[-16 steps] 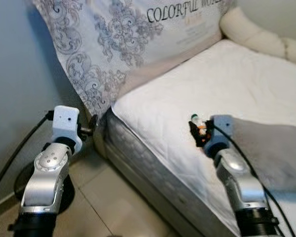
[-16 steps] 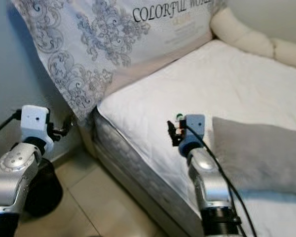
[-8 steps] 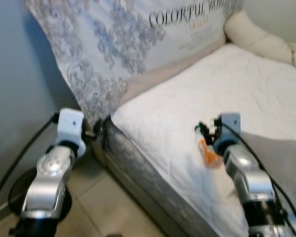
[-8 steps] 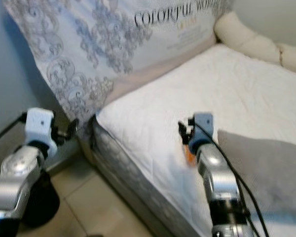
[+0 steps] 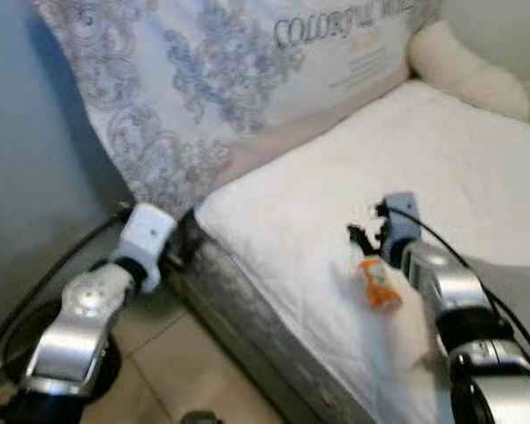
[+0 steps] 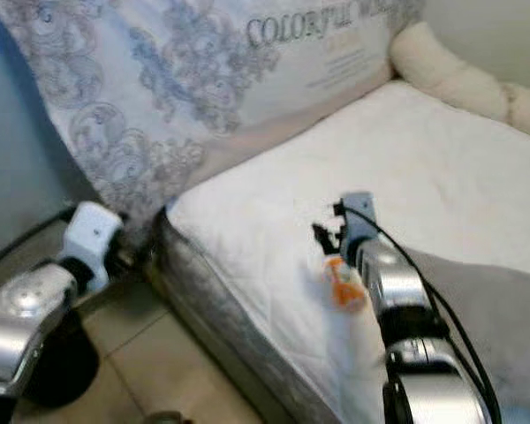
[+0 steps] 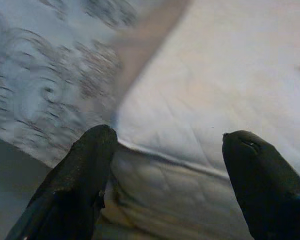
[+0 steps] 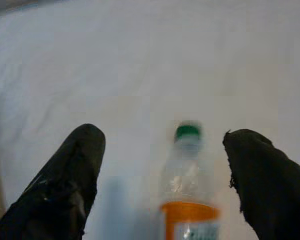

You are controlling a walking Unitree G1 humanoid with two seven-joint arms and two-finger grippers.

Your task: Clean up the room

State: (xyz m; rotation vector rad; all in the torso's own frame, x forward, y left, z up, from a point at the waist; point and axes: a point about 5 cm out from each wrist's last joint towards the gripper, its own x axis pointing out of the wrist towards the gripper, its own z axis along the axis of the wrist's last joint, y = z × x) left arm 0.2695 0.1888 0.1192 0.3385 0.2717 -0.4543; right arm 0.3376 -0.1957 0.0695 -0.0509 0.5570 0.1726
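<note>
Orange-labelled plastic bottle with a green cap lies loose on the white quilted mattress, near its edge, just beside the right gripper, whose fingers gape wide with nothing in them, so my guess is it's lined up for a grab. Left gripper hangs wide too, by the mattress corner. Patterned pillow leans on the wall, grey pillow further along, tiled floor below.
</note>
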